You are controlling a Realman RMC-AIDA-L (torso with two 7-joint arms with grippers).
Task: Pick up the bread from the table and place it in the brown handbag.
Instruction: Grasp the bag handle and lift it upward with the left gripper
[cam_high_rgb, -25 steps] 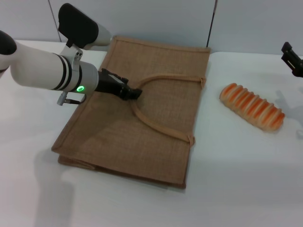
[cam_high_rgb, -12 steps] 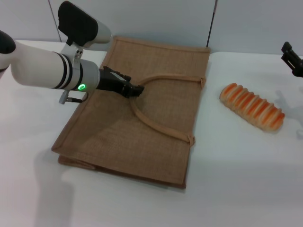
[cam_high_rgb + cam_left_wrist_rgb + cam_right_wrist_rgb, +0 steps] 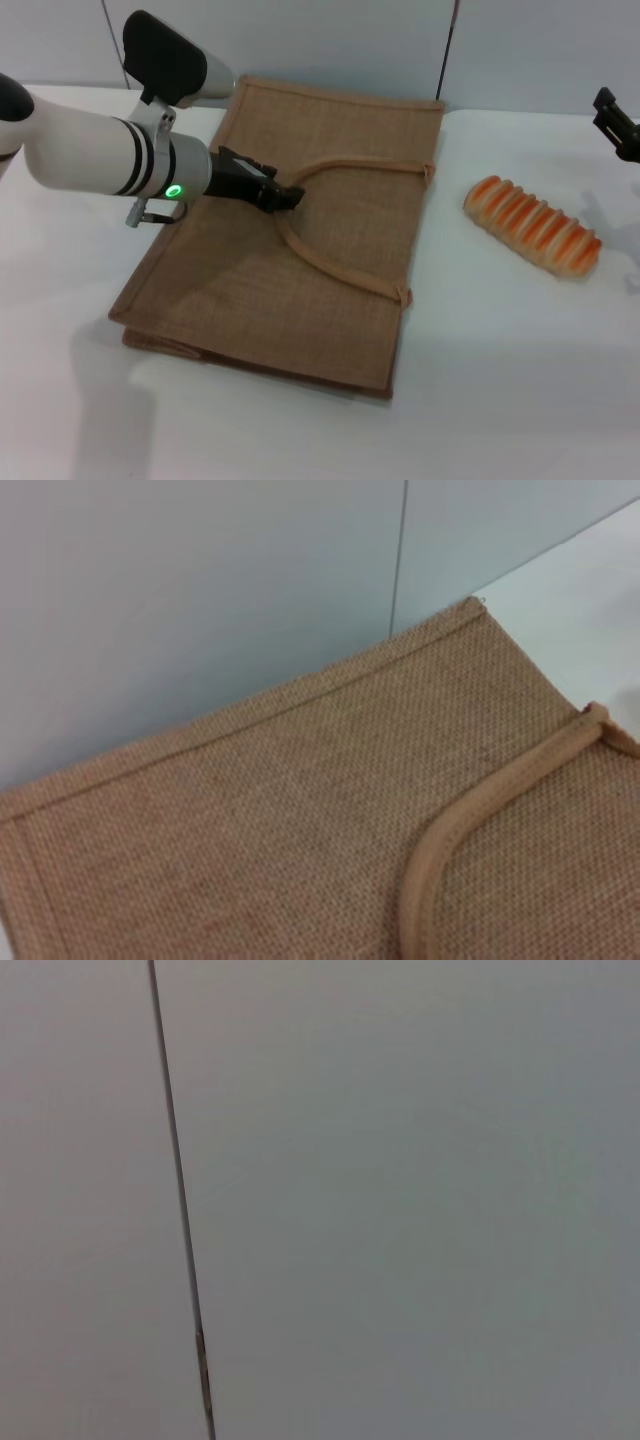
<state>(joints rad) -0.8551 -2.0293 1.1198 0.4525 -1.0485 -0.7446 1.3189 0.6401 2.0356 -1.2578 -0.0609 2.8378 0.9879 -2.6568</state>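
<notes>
**A:** So the bread is sitting on the table in the right-middle of the head view, lying at a slant, nothing touching it. It's well apart from the brown handbag, which lies flat across the centre with its mouth facing the bread side.

**B:** And the arms?

**A:** The left gripper is down on the bag, right at the bend of the handle loop, left of centre. I honestly can't tell whether its fingers are apart, together or pinching the strap, the tip is just a dark blob. The left wrist view shows weave, a bit of strap, the wall and some table. The right gripper pokes in at the upper right edge, above the bread, and I can't tell its fingers either. Its wrist view shows just a blank wall.

**B:** What could go wrong?

**A:** My guess is the bag is the issue. It's flat, so if the handle doesn't get lifted properly the mouth won't open and the bread gets shoved against the edge. The strap could slip out too, and the bread might roll when grabbed.
</notes>
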